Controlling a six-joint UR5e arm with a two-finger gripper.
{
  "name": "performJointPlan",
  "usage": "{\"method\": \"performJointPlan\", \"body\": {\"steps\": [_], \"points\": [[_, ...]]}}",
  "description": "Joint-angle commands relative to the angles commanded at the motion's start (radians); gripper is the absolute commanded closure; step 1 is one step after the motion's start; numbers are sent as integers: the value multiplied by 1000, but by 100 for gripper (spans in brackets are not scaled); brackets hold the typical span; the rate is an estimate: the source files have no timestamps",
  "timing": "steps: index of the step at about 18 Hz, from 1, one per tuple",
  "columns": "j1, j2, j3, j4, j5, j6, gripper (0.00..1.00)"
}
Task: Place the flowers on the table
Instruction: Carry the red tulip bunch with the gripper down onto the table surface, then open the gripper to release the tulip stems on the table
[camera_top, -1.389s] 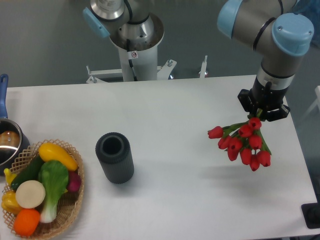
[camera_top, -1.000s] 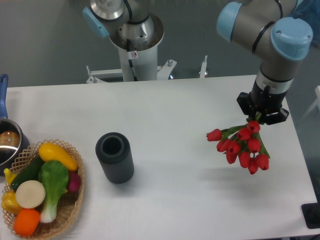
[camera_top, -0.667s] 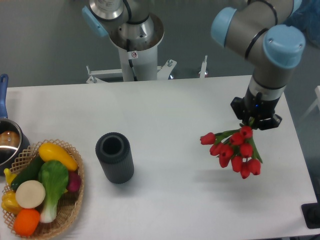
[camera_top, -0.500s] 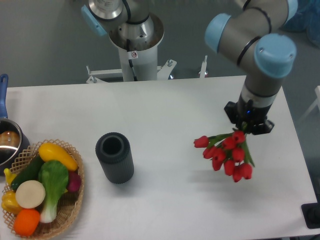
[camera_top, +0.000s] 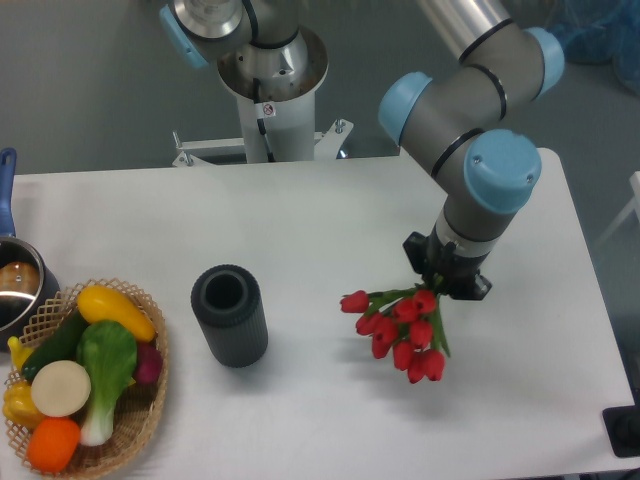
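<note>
White surface is mostly bare at 3 o'clock, where the tool was a second ago; it's swung in toward centre, clamped on the flowers. They're hanging at about 4 o'clock from centre, blooms down, look lower now, so I'd guess set-down is close.

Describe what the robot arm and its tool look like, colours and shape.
The arm is made of thick silver-grey tubes linked by rounded joints with light blue caps. At its end sits a small black tool. No loose cables or markings show on the arm.
</note>
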Motion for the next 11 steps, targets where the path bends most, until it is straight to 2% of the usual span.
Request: {"method": "performJointPlan", "body": {"steps": [3, 5, 6, 7, 8, 9, 10, 11], "points": [[-6, -15, 2, 2, -2, -2, 85], [-6, -18, 2, 5, -2, -2, 72], [-6, -23, 2, 24, -2, -3, 63], [-8, -29, 2, 49, -2, -8, 59], [-8, -31, -2, 63, -2, -17, 49], [-8, -31, -2, 70, -2, -32, 21], [-8, -31, -2, 83, -2, -47, 0], [-8, -31, -2, 95, -2, -61, 0]]}}
